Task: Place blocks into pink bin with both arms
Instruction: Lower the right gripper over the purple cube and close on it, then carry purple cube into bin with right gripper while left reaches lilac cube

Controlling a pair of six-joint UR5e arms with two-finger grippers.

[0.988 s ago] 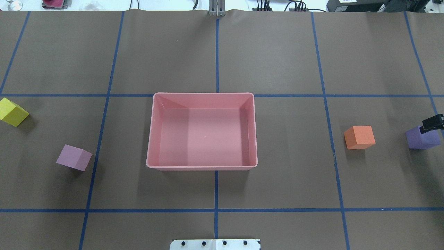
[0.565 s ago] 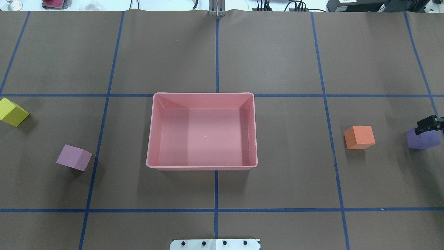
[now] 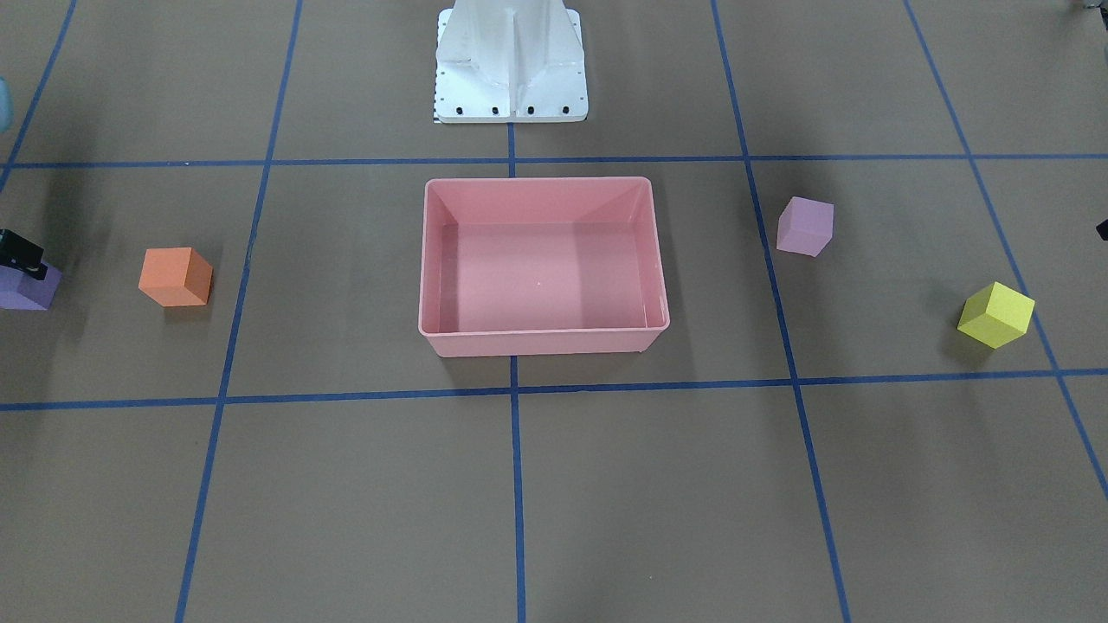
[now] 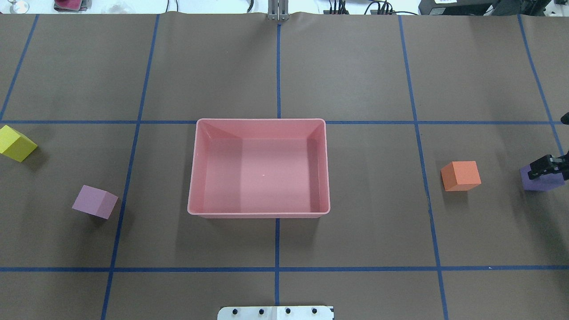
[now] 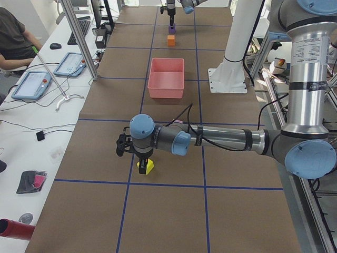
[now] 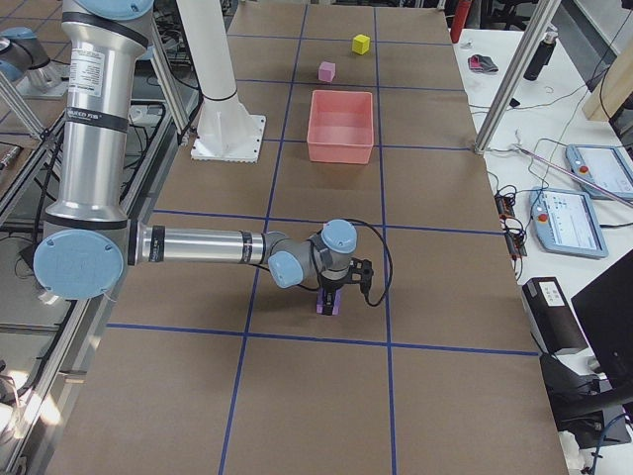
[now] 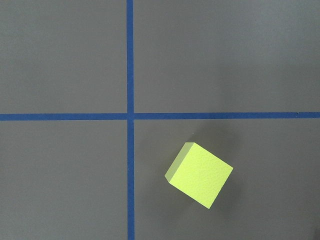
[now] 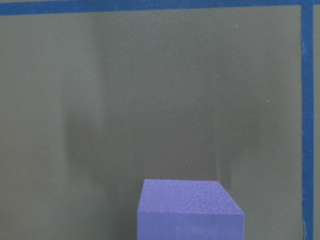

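Overhead exterior view, stock as it stands:

- Pink bin (image 4: 260,120): centre of frame, nothing in it. No block delivered yet.
- Dark purple block (image 4: 538,184): far right edge, on the table. The right gripper (image 4: 547,166) sits low over it, with black parts overlapping its top. The fingers are at the frame edge, apart, though I cannot tell whether they are starting to close. In the right wrist view the block fills the bottom centre and no fingers show.
- Orange block (image 4: 461,176): right of the bin, near the purple one but apart from it, untouched.
- Pale lilac block (image 4: 94,202): lower left of the bin, untouched.
- Yellow block (image 4: 15,143): far left edge, turned diagonal to the blue tape lines (image 4: 278,66). In the exterior left view the left gripper (image 5: 142,159) hangs well above it. Its fingers are wide open.

Step in hand, by my reading: both arms are at the first pick, right on purple and left on yellow.

Next move calls for: fingers down past the block's sides, a firm close, a lift, then a carry inward to the bin. The left wrist probably needs turning to match the yellow block's angle.
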